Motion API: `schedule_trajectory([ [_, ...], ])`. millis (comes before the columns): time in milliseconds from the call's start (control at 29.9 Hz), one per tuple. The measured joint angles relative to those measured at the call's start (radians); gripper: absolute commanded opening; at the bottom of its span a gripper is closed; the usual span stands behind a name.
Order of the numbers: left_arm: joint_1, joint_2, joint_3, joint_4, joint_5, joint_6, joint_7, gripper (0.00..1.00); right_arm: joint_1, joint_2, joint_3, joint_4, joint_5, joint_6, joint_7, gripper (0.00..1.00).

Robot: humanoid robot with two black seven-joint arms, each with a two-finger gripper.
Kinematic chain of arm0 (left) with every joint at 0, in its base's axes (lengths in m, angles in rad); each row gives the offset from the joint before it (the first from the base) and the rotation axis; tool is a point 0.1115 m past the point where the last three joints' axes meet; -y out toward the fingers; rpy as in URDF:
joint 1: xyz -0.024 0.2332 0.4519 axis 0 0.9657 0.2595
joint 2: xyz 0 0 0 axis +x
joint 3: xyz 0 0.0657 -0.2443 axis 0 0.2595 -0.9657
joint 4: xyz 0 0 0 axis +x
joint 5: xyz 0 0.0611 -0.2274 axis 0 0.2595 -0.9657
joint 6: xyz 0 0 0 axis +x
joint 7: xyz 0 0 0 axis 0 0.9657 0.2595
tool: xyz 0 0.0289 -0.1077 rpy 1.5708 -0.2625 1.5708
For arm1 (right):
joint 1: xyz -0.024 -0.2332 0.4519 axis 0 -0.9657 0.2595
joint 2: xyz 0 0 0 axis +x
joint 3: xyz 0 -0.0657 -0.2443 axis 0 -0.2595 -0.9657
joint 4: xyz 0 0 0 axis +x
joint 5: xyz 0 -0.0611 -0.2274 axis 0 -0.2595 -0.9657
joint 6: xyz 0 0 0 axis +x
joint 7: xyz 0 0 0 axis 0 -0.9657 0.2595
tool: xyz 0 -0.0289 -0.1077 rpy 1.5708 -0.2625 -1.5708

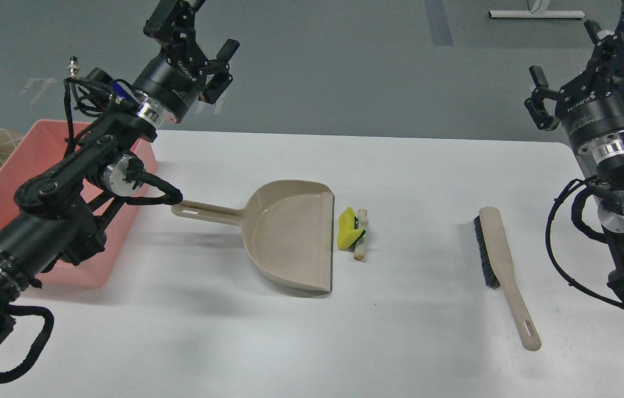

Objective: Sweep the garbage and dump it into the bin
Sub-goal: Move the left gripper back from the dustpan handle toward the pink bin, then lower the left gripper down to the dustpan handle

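Garbage (354,232) well below both end effectors.

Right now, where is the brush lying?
In the head view, the beige long-handled brush with black bristles lies flat on the white table, right of centre, between the garbage scraps and the raised right claw.

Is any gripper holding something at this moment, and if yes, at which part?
Nothing is held. The left gripper and right gripper are both open in the air; the dustpan and brush lie untouched on the table.
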Motion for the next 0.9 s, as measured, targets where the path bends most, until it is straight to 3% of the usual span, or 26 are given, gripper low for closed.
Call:
schedule_trajectory([
  [468,0.027,0.223,0.198,-0.281,0.006,0.105,-0.002,0.98,0.000,-0.001,0.000,0.000,-0.001,0.000,0.000,1.00],
  [903,0.172,0.441,0.311,-0.583,0.192,0.219,0.004,0.98,-0.001,0.000,0.000,0.000,-0.001,0.000,0.000,1.00],
])
